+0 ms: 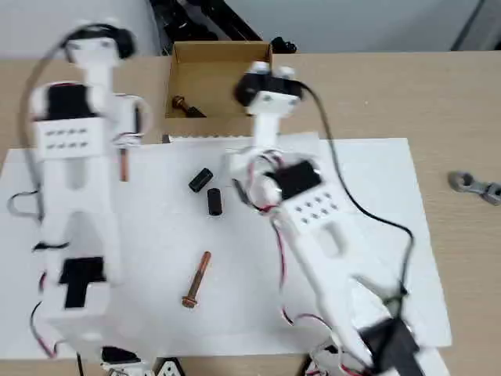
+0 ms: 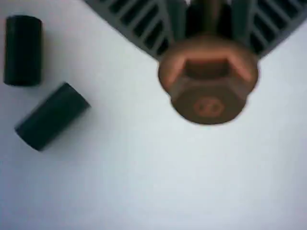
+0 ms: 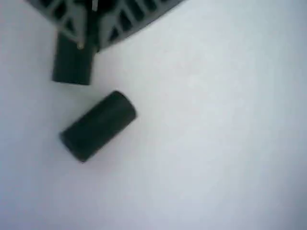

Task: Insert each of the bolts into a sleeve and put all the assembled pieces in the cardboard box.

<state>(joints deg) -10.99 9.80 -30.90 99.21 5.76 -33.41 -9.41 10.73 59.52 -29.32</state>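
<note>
– Nearest to the lens, in the left wrist view, is the copper bolt (image 2: pixel 208 84). Its six-sided head faces the camera and its shank runs up into the left end effector (image 2: pixel 207 17), which is closed on it. Seen from above, it hangs over the white paper sheet (image 1: pixel 376 180), apart from the sleeves.

– And where are the sleeves?

– One black sleeve (image 1: pixel 200 179) and a second sleeve (image 1: pixel 214 201) lie close together on the sheet, not touching. The right end effector (image 3: pixel 86 33) stands over one of them. Whether it grips that sleeve cannot be told.

– How should the step be done well?

– Probably the right arm must first hold one sleeve firmly, with its bore turned toward the bolt. Then the two axes should be brought into one line before any push, and the push should be slow. A small tilt would likely jam the shank at the sleeve's mouth.

– What else is around?

– The other bolt (image 1: pixel 196 279) lies loose on the sheet, nearer to the arm bases. The cardboard box (image 1: pixel 176 55) stands at the far edge, with what seems to be one assembled piece (image 1: pixel 184 104) inside. A metal tool (image 1: pixel 473 184) rests on the bare table (image 1: pixel 438 94).

– Is any writing visible?

– Only a raised mark on the bolt head, too blurred to read.
</note>
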